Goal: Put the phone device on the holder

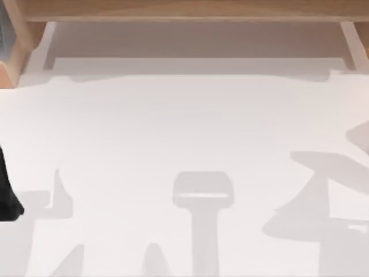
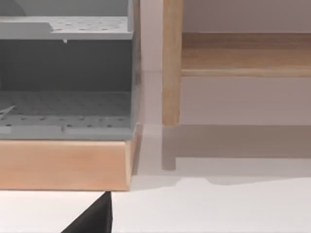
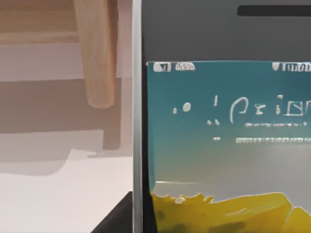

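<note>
The phone device (image 3: 223, 126) stands very close in the right wrist view. It has a black body, a silver side edge and a bright screen that is teal above and yellow below. A dark part of my right gripper (image 3: 116, 218) shows at the phone's lower edge, and I cannot tell whether it grips the phone. A black part of my left arm (image 1: 7, 196) sits at the table's left edge in the top view. The same arm shows as a dark wedge (image 2: 95, 218) in the left wrist view. The holder is out of view.
A wooden frame (image 1: 184, 11) runs along the far edge of the white table (image 1: 184, 127). At the far left a grey perforated rack (image 2: 65, 73) sits on a wooden block (image 2: 63, 162), beside a wooden post (image 2: 171, 63). Arm shadows fall across the near half of the table.
</note>
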Controlling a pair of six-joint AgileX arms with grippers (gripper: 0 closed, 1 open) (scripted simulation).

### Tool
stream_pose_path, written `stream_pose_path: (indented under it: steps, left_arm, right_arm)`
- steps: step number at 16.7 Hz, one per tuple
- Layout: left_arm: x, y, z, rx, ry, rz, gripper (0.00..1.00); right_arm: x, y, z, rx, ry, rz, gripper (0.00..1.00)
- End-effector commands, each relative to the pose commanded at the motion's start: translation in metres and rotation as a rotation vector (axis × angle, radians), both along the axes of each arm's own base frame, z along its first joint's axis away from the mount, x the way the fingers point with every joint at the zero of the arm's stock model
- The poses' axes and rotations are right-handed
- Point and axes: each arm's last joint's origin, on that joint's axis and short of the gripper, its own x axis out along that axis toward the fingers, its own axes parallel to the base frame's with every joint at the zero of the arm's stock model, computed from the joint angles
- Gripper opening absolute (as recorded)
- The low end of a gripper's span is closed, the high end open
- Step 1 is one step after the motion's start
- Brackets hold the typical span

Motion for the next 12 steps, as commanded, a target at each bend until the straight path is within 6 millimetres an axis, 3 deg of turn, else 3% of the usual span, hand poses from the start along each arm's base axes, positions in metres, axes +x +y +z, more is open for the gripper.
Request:
stream_pose_path:
  steps: [8,12]
  left_arm:
    - [0.000,0.000,0.000,0.000,0.000,0.000,1.00]
    - [0.000,0.000,0.000,0.000,0.000,0.000,1.00]
  right_arm:
    - [-0.002,-0.001,-0.001,-0.005,-0.005,-0.003,0.00]
    - [0.007,-0.002,0.032,-0.052,-0.138,0.061,0.00]
